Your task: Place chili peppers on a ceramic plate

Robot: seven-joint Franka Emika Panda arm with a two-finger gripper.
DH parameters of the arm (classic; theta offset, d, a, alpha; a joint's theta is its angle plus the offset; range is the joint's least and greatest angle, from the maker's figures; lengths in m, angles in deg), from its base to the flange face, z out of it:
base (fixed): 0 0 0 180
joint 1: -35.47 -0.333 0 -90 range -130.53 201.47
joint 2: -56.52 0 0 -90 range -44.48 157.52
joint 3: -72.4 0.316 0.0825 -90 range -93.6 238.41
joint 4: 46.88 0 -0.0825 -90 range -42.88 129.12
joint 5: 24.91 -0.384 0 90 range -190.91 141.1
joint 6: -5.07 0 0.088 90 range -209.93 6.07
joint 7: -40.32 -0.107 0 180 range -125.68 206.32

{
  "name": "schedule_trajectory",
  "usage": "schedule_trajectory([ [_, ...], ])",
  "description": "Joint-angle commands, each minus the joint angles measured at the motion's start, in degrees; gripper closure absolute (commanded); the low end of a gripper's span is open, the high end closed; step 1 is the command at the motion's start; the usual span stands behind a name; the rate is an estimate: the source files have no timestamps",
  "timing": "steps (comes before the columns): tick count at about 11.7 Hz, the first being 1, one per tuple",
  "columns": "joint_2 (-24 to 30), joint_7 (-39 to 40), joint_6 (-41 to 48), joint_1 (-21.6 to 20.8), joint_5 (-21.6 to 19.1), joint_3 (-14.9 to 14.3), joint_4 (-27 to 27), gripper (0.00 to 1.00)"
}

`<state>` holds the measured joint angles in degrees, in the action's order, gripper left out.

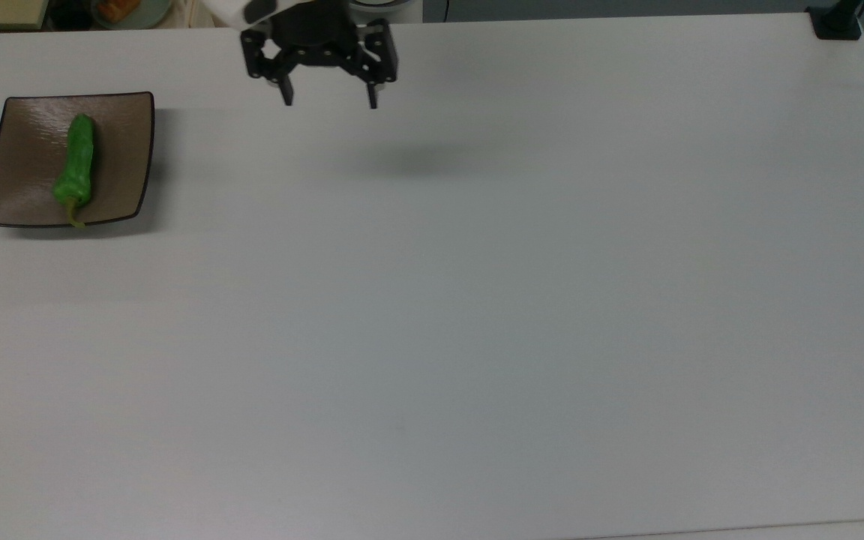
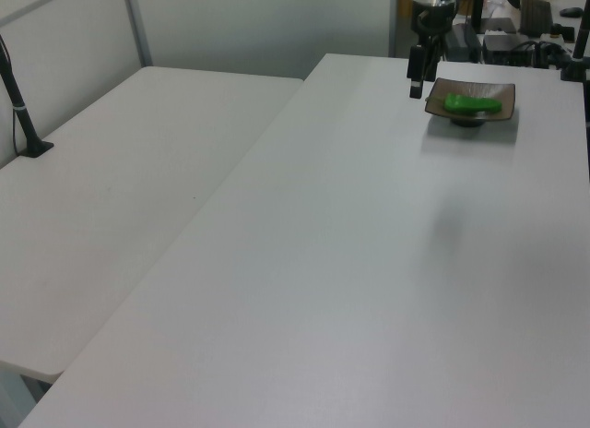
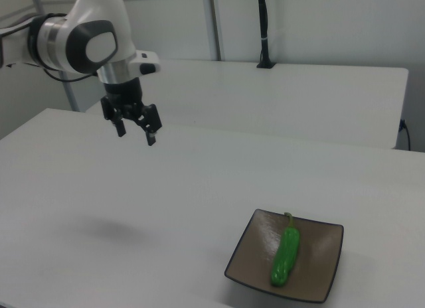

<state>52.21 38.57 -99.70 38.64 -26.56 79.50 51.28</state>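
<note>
Pepper first, at the far left of the top view: the green chili pepper (image 1: 75, 166) lies lengthwise on the square brown ceramic plate (image 1: 121, 157), near the plate's middle, its thin stem pointing toward the near rim. The plate sits near the left edge of the white counter (image 1: 477, 315). To its right in the top view, well apart from the plate, the pincer (image 1: 329, 100) hangs in the air above the counter's far edge, its two black fingers spread wide with nothing between them. A soft shadow lies on the counter just beyond it to the right.

From the left view, the pincer (image 2: 416, 77) hovers just left of the plate (image 2: 502, 90), with the pepper (image 2: 473, 103) resting flat inside.

From the right view, the white arm (image 3: 80, 39) reaches in from the left, the pincer (image 3: 136, 135) pointing down and empty, while the plate (image 3: 329, 255) and pepper (image 3: 287, 255) sit low at the right.
</note>
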Motion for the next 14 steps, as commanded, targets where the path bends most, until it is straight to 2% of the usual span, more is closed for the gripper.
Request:
schedule_trajectory([
  [1, 2.4, -0.8, 2.0, -2.3, -0.3, -0.1, 1.4, 0.0],
  [4, 2.4, -0.8, 1.7, -3.3, 0.1, -0.3, 1.5, 0.0],
  [6, 2.4, -0.4, 1.7, -6.2, 1.4, -2.7, 2.0, 0.0],
  [7, 2.4, -0.5, 1.7, -6.7, 1.5, -2.9, 2.0, 0.0],
  [11, 2.3, -0.4, 1.7, -6.7, 1.9, -3.0, 2.0, 0.0],
  [14, 2.4, -0.4, 1.8, -9.1, 2.4, -5.7, 2.0, 0.0],
])
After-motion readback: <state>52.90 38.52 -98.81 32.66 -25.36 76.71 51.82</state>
